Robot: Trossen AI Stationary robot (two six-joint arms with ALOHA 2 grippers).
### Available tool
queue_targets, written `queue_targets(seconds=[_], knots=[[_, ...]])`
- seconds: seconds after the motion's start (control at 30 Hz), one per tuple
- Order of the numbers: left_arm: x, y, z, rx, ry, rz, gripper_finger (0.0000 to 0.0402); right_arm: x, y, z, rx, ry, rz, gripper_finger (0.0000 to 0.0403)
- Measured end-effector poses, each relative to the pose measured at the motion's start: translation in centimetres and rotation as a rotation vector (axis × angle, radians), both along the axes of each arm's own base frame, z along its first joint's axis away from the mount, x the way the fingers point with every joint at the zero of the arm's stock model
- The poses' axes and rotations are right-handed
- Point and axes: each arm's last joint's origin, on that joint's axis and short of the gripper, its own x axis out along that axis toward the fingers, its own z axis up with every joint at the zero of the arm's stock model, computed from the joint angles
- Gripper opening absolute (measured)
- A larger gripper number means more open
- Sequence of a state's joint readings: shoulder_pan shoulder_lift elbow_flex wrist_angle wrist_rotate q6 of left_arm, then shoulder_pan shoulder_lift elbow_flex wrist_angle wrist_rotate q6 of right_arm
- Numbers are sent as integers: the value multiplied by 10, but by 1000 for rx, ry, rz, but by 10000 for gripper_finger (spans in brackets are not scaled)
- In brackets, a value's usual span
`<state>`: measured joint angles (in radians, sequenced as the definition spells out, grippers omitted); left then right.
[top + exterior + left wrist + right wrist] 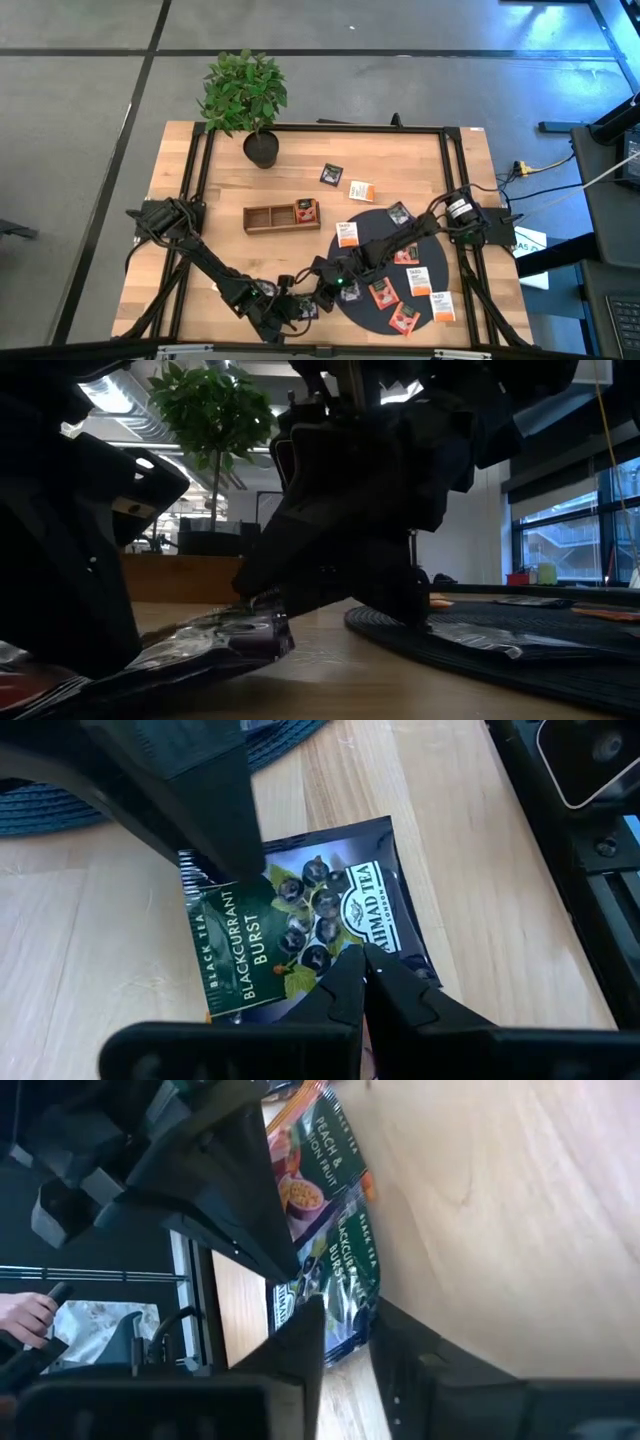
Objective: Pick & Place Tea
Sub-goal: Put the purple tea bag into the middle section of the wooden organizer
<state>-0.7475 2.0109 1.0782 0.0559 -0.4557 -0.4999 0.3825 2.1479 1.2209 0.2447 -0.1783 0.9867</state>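
Dark, glossy, flat square blackcurrant tea sachet (pixel 300 925) lies on the pale wooden table (pixel 90 940), just off the black round mat (pixel 385 285), near the front edge. Left gripper (pixel 362 982) is pinched shut on the sachet's near edge. Right gripper (pixel 345 1335), fingers parted, straddles the opposite end, beside an orange peach sachet (pixel 315 1150).

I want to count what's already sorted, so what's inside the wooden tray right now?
In the high view, the wooden tray has three compartments. The one nearest the mat holds one red-orange sachet. The other two look empty. Whether anything lies under that sachet cannot be seen.
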Motion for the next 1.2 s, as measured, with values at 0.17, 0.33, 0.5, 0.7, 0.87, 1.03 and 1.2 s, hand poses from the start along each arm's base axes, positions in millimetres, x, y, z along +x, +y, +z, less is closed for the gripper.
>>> queue_targets(seconds=[0.17, 0.33, 0.5, 0.7, 0.87, 1.03, 1.2], knots=[[0, 0, 0, 2, -1, 2, 2, 1, -3, 0, 1, 1, -9, 11], [-3, 1, 6, 3, 0, -2, 5, 1, -3, 2, -1, -4, -8, 5], [-12, 2, 41, 6, -65, 16, 2, 2, -16, 18, -38, -44, 2, 4], [-30, 13, 92, 116, -199, 90, 7, 9, -54, 69, -97, -215, -21, 2], [-51, 23, 129, 140, -309, 171, 12, 6, -89, 121, -281, -420, -82, 2], [-70, 32, 152, 166, -418, 249, 8, 7, -114, 136, -484, -528, -108, 1], [-80, 38, 170, 212, -499, 314, 11, 18, -139, 114, -615, -511, -93, 1]])
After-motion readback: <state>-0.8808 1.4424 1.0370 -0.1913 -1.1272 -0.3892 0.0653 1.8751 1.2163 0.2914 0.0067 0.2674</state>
